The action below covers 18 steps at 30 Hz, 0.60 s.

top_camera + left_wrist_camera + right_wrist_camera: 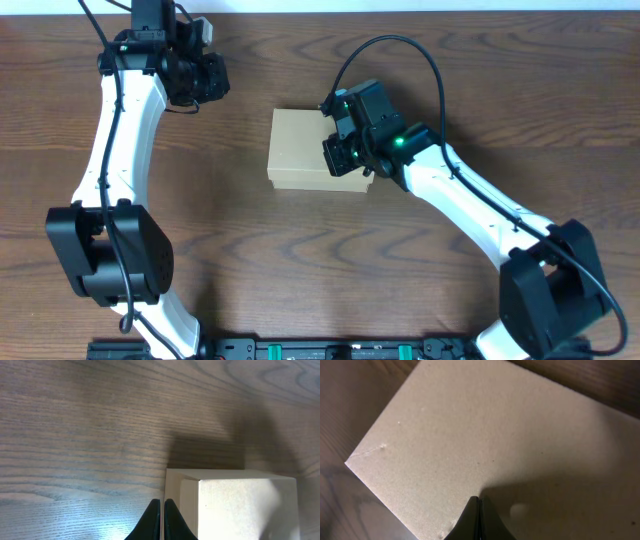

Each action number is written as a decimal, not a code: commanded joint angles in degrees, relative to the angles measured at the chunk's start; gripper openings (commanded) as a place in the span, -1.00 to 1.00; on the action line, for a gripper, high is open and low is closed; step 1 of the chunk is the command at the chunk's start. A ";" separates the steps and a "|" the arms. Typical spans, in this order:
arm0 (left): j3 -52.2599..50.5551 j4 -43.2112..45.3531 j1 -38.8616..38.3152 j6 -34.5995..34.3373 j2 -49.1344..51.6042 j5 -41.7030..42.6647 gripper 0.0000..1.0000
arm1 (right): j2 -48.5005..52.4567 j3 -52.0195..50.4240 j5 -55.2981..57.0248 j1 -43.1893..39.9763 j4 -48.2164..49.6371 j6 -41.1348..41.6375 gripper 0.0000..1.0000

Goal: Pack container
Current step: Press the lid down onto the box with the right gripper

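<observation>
Centrally on the dark, wood-grained table (300,260) sits the container (305,150), a plain rectangular box of matte tan cardboard with its flat lid down and a faint crease near one corner. The right gripper (479,510) is over the lid's right part, its black tapered fingers clenched together on nothing; whether the tips touch the board cannot be told. The left gripper (162,507) hangs over bare wood, apart from the box, likewise pinched closed and empty.
</observation>
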 commanded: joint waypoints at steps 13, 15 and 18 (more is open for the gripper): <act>1.07 -0.26 0.15 -0.48 -1.36 -0.79 -0.89 | 5.75 1.01 4.44 0.39 -4.92 -0.96 -0.97; 1.07 -0.26 0.15 -0.46 -1.36 -0.79 -0.89 | 5.75 1.01 4.44 0.39 -5.05 -0.94 -0.97; 1.07 -0.26 0.15 -0.46 -1.36 -0.79 -0.89 | 5.75 1.01 4.42 0.39 -4.76 -0.94 -0.97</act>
